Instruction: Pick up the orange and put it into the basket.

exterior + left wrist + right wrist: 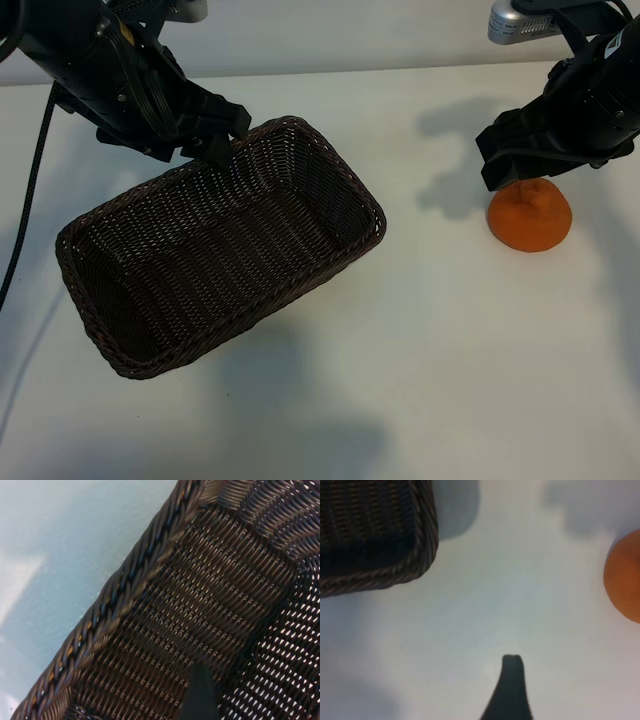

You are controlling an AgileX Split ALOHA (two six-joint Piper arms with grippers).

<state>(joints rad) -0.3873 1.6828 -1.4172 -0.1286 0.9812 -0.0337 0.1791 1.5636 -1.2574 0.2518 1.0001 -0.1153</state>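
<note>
Only the exterior view shows spread jaws above orange [530,216] and basket [150,262].

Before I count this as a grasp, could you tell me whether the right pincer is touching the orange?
No. In the exterior view the right pincer overlaps the orange's top edge, with no visible gap or contact; the right wrist view shows a fingertip over bare table, with the orange off to the side.
</note>
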